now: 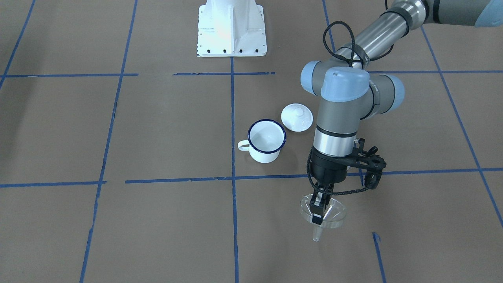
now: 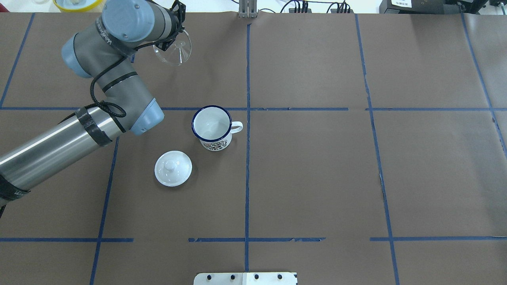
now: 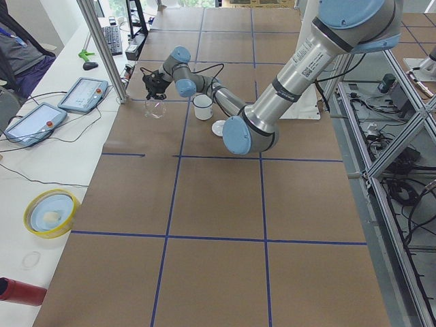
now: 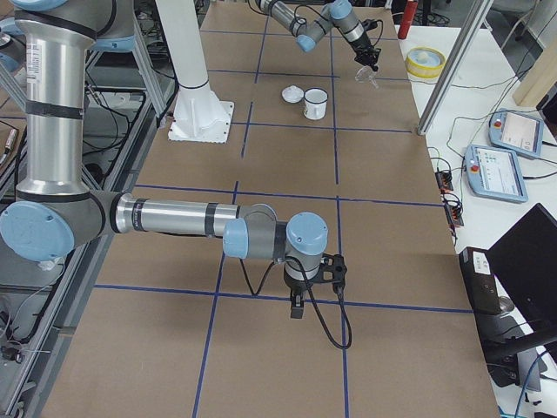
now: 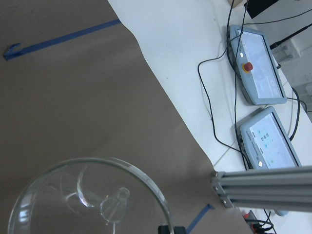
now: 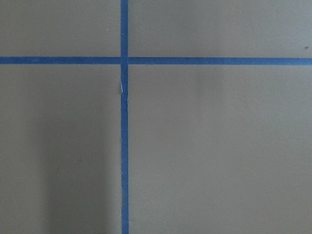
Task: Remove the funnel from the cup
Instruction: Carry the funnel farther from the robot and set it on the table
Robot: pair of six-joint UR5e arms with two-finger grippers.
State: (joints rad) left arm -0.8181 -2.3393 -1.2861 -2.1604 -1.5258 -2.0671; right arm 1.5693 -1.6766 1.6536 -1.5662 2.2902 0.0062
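In the overhead view bare table paper (image 2: 396,178) spans the right half. Left of centre the cup (image 2: 212,127) and lid (image 2: 173,168) stand apart; the left arm (image 2: 59,138) crosses the left side.

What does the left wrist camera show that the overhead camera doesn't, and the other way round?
Only the left wrist view: two grey touchscreen pendants with cables. Only the overhead view: the empty white enamel mug with a dark blue rim, and the round white knobbed lid beside it, apart. Both: the clear cone-shaped funnel, out of the mug, over the brown paper table with blue tape lines.
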